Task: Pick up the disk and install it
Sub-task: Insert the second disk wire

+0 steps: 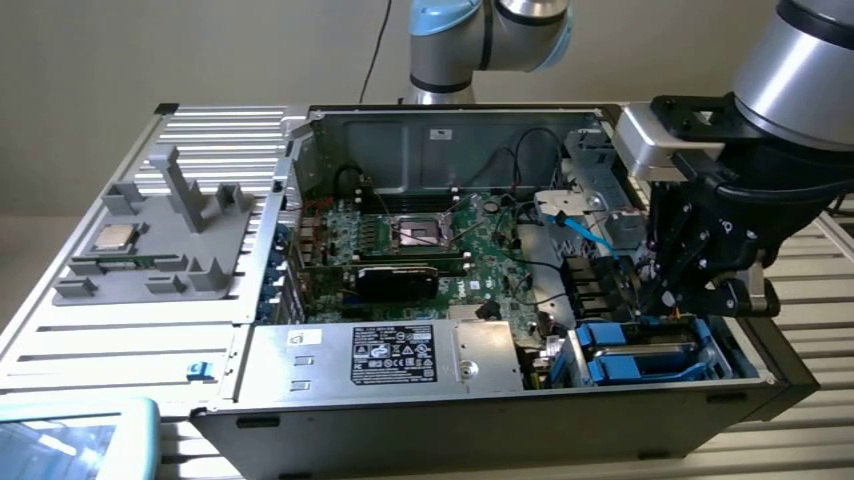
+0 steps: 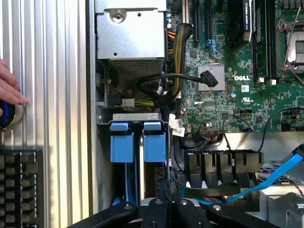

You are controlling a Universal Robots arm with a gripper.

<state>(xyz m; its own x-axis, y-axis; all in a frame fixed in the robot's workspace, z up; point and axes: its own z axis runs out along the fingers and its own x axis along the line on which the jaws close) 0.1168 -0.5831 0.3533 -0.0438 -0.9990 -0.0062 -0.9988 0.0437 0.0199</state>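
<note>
Pressing fingers (image 1: pixel 663 295) together on nothing at lower right of the exterior view, hovering close over the disk (image 1: pixel 643 352) sitting in the computer case (image 1: pixel 467 425) bay; risking snagging the blue cable (image 1: pixel 587 235) just behind; resting all on a ribbed metal table (image 1: pixel 134 340), backing onto a plain beige wall (image 1: pixel 200 50).

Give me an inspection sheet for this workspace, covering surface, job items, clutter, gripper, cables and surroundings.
Surface: ribbed metal table carrying an open computer case.
Job's things: blue disk carriers sit in the drive bay.
Clutter: grey fixture tray holding a CPU chip.
Gripper: gripper shut, down over the drive bay.
Cables: blue cable and black cables inside the case.
Surroundings: a person's hand on the table; keyboard.
</note>
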